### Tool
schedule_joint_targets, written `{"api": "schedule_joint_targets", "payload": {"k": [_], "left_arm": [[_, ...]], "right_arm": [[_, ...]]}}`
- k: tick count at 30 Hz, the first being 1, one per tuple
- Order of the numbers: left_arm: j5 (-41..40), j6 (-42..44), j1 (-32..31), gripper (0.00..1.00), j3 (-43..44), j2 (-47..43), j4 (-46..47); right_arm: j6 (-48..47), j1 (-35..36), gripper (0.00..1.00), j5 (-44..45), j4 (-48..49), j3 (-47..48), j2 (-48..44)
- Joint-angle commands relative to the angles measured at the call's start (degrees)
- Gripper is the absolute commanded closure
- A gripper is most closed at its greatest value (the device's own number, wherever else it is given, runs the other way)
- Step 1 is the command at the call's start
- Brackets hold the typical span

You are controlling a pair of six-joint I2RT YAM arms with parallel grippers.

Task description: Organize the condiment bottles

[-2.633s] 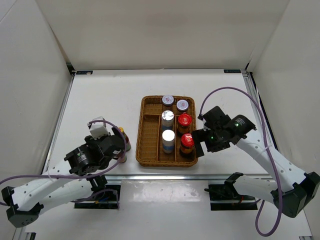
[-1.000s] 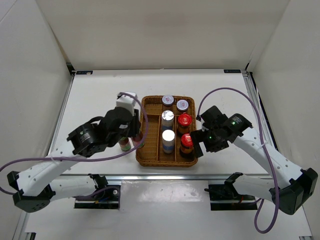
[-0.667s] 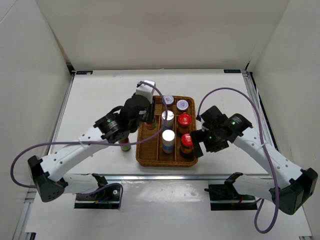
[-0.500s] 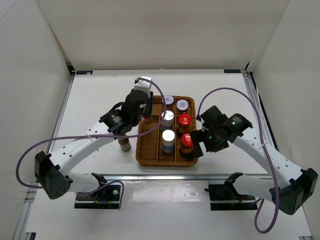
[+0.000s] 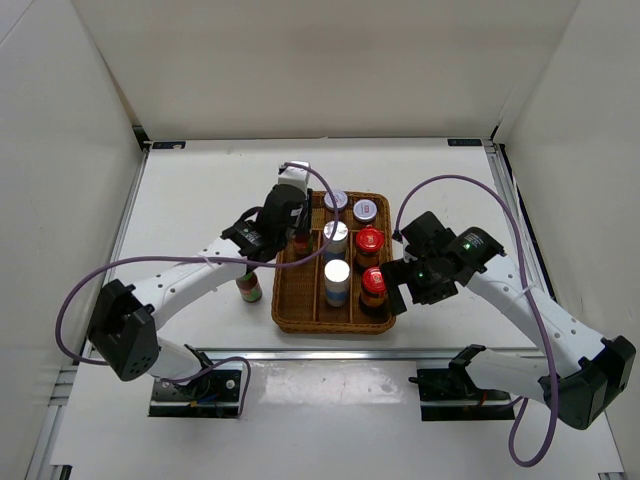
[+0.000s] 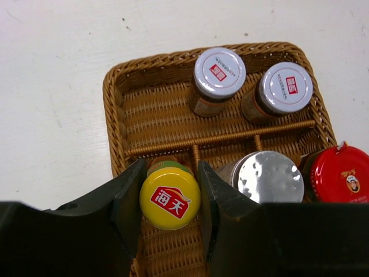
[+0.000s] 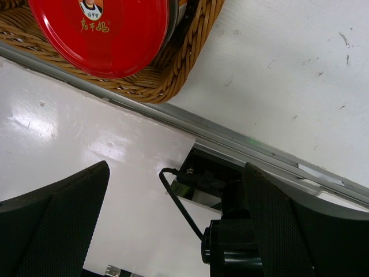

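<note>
Yellow-capped bottle (image 6: 170, 198) gripped by left jaws over wicker tray (image 6: 110, 121) left lane: lower upright, clear of divider (image 6: 196, 154). Right jaws wide apart.

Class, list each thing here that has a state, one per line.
left pincer: shut on held bottle.
right pincer: open, empty.
held bottle: upright, capped, at tray left compartment.
table bottle: upright, left of tray.
jars: upright, lidded, in tray.
silver-topped bottles: upright in tray.
red-capped bottles: upright in tray.

The white table (image 5: 200, 190) bears a wicker tray (image 5: 330, 325) and, just left, a green-and-red-labelled bottle (image 5: 249, 289).
</note>
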Motion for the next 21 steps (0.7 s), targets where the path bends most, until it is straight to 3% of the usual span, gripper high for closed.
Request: {"api": "schedule_joint_targets", "payload": {"k": [1, 4, 7, 11, 12, 14, 21], "left_arm": [[0.5, -2.3, 0.3, 0.82, -1.5, -2.2, 6.4], [1.2, -3.7, 0.3, 0.81, -3.4, -2.8, 6.4], [1.2, -3.7, 0.3, 0.66, -4.0, -2.8, 6.4], [1.2, -3.7, 0.3, 0.28, -4.0, -3.3, 5.7], [1.2, -3.7, 0.3, 0.11, -4.0, -3.3, 5.7], [-0.9, -4.4, 0.3, 0.00, -3.0, -3.8, 4.1], [-10.2, 3.3, 0.3, 0.00, 7.6, -7.2, -2.2]], "right_arm": [[0.1, -0.1, 0.00, 0.5, 0.7, -0.2, -1.0], [0.1, -0.1, 0.00, 0.5, 0.7, -0.2, -0.5], [0.1, -0.1, 0.00, 0.5, 0.7, -0.2, -0.5], [0.1, -0.1, 0.00, -0.1, 0.7, -0.2, -0.5], [0.1, -0.1, 0.00, -0.1, 0.7, -0.2, -0.5], [0.1, -0.1, 0.00, -0.1, 0.7, -0.2, -0.5], [0.1, -0.1, 0.00, -0.1, 0.7, -0.2, -1.0]]}}
